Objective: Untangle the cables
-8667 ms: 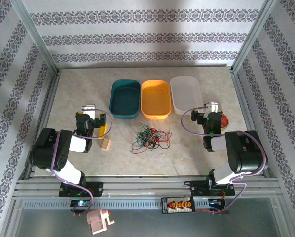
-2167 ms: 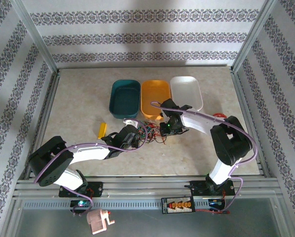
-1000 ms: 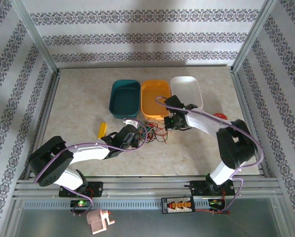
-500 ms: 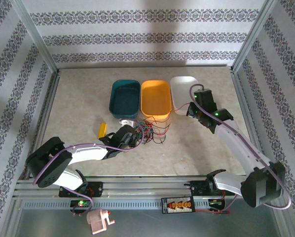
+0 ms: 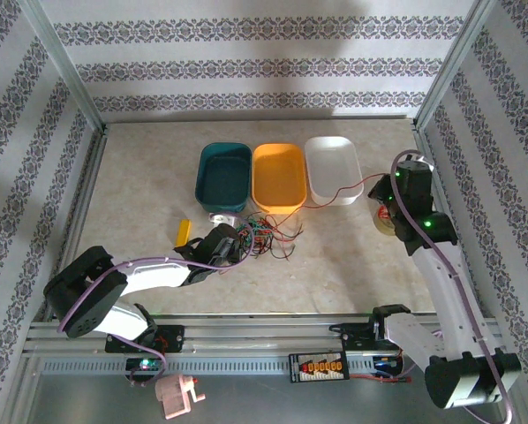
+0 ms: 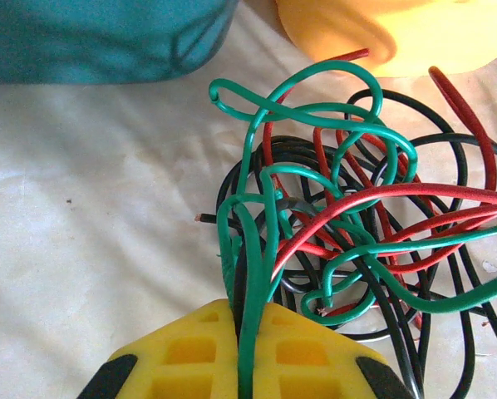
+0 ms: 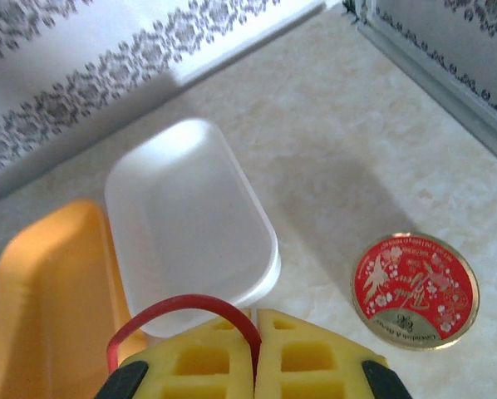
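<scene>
Three trays stand in a row on the table (image 5: 140, 177): a teal tray (image 5: 224, 175) just left of the orange tray (image 5: 278, 177) and a white tray (image 5: 333, 168) just right of it. The cables (image 5: 266, 235), a loose knot of red, green and black strands, lie on the table just in front of the orange tray, toward its near left corner, the closest loops reaching up to its near wall. The left gripper (image 6: 247, 320) sits in front of the teal tray at the left edge of the knot, its yellow pads pressed together on a green cable (image 6: 315, 179) that runs up between them and curls into the pile. A red cable (image 5: 335, 196) leaves the knot and runs in a slack, wavy line to the right of the orange tray, past the near end of the white tray. Its far end is pinched in the right gripper (image 7: 255, 328), which hangs well to the right of the orange tray, beyond the white tray; the pads are closed tight and the red strand arcs out from between them in a small loop. A round red disc (image 7: 415, 287) lies flat on the table farther right of the orange tray than the white tray. A yellow block (image 5: 184, 231) lies in front of and left of the orange tray, beyond the left gripper
</scene>
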Controlling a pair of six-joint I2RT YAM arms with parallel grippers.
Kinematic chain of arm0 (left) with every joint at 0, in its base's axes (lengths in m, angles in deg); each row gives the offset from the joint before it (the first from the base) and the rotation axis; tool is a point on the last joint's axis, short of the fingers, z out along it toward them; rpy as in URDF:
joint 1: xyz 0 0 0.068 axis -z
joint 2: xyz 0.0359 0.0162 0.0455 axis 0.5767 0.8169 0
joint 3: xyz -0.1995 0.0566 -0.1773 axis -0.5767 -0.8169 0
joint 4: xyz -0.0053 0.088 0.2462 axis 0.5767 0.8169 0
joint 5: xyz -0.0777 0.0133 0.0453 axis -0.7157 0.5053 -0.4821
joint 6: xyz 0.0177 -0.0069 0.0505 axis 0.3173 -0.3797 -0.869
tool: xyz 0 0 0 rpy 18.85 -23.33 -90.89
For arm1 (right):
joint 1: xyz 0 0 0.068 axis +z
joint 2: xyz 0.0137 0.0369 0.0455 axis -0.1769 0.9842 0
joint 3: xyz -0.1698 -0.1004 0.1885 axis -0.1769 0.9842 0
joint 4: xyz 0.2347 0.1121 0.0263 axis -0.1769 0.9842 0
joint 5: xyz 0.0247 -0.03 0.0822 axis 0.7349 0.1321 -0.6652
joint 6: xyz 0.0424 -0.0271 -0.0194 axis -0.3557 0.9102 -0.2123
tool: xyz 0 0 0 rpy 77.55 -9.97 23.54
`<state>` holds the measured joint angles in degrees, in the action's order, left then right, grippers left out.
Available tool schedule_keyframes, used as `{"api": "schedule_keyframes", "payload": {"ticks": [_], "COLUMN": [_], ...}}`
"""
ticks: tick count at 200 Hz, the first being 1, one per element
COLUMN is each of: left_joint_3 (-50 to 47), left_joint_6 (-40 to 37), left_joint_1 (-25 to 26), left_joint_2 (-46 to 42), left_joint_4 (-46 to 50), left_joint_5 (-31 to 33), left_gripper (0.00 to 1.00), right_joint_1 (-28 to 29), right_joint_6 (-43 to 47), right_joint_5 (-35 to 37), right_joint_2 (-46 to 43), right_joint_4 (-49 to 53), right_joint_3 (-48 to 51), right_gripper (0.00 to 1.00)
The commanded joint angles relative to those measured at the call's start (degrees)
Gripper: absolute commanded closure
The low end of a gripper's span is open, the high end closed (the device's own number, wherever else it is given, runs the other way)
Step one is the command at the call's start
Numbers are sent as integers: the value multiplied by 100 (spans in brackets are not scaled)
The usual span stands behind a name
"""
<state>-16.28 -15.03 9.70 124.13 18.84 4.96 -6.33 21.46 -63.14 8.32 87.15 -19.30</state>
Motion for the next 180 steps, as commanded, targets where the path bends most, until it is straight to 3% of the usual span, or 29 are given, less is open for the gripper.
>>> {"api": "schedule_keyframes", "payload": {"ticks": [1,52,94,180], "left_joint_3": [-156,-200,-86,17], "left_joint_6": [45,34,-182,-316], "left_joint_1": [-89,-89,-89,-89], "left_joint_2": [-65,-33,72,172], "left_joint_4": [272,250,187,121], "left_joint_5": [192,199,-46,-263], "left_gripper": [100,100,100,100], "right_joint_1": [-252,-790,-830,-808], "right_joint_6": [-115,-62,-185,429], "right_joint_5": [-106,-465,-1107,-916], "right_joint_2": [-232,-421,-184,577], "right_joint_4": [-162,-250,-288,-239], "right_joint_3": [-422,-1101,-1340,-2211], "right_gripper": [100,100,100,100]}}
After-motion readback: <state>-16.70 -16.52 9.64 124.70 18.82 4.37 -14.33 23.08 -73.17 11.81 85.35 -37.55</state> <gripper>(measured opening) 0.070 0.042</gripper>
